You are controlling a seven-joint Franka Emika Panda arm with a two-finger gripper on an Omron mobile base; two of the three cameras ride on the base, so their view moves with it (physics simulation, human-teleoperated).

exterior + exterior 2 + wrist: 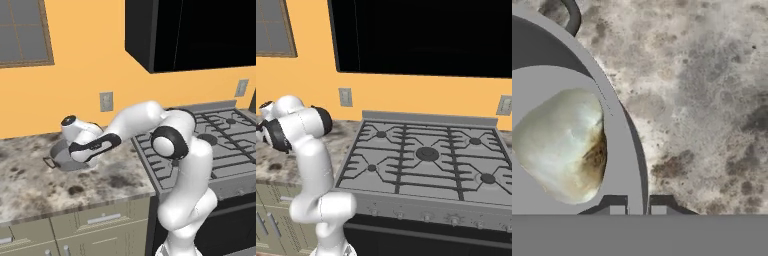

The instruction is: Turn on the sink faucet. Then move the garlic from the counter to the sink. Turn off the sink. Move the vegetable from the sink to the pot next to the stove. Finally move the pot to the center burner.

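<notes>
The grey pot (61, 156) stands on the speckled counter (30, 185), left of the stove (225, 145). The garlic (562, 145), a pale lumpy bulb with a brown patch, lies on the pot's floor. My gripper (637, 210) reaches down at the pot's right side and is shut on its rim (619, 140), one fingertip (617, 210) inside the wall and the other outside. In the left base view my white hand covers that side of the pot. The center burner (427, 153) is bare.
A loop handle (49, 162) sticks out of the pot's left side. The stove's dark grates (406, 160) stand a little above the counter (712, 100). A wall outlet (106, 101) and a dark hood (190, 30) are behind and above.
</notes>
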